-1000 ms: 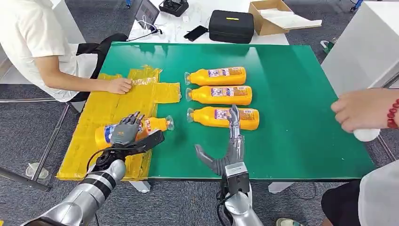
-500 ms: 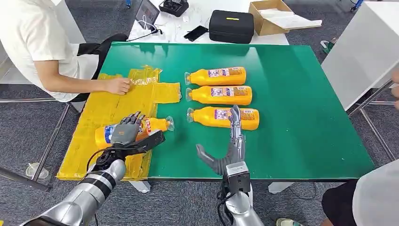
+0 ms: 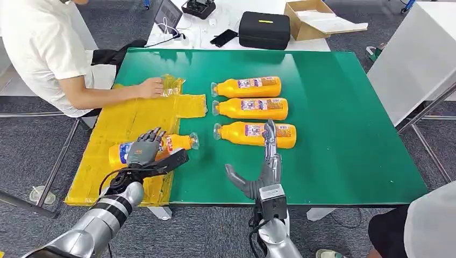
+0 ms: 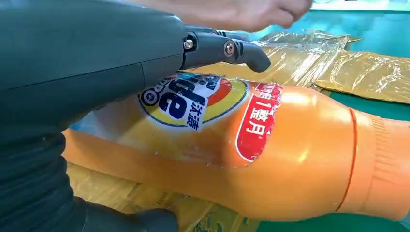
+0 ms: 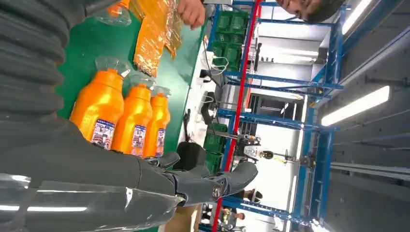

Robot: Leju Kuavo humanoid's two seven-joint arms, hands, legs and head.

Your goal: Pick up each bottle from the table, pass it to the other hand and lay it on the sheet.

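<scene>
Since the earlier frames, the person at the desk's left edge has slid a hand (image 3: 151,87) further up the sheet (image 3: 134,121) toward its far crumpled flap, and the other person's hand that was over the right edge has gone; both robot hands have barely shifted. Left hand (image 3: 144,152) lies over the bottle (image 3: 177,142) resting on the sheet near the desk's front-left corner, fingers (image 4: 227,47) draped across the label; whether they are gripping or merely resting on it I cannot tell. Right hand (image 3: 263,166) stands open and empty at the front edge, fingers spread and pointing up over the nearest bottle (image 3: 255,134) of three lying side by side mid-desk, with the middle (image 3: 251,108) and far (image 3: 248,86) bottles behind. Main risk, as I judge it: the laid bottle is round and its cap end reaches the sheet's inner edge, so a dragging release could roll it off onto the bare green. Glossy plastic sheet may also slip or bunch under it, especially while the person is tugging the sheet. Reaching for the next bottle, the right fingers could nudge the row, setting a neighbour rolling.
</scene>
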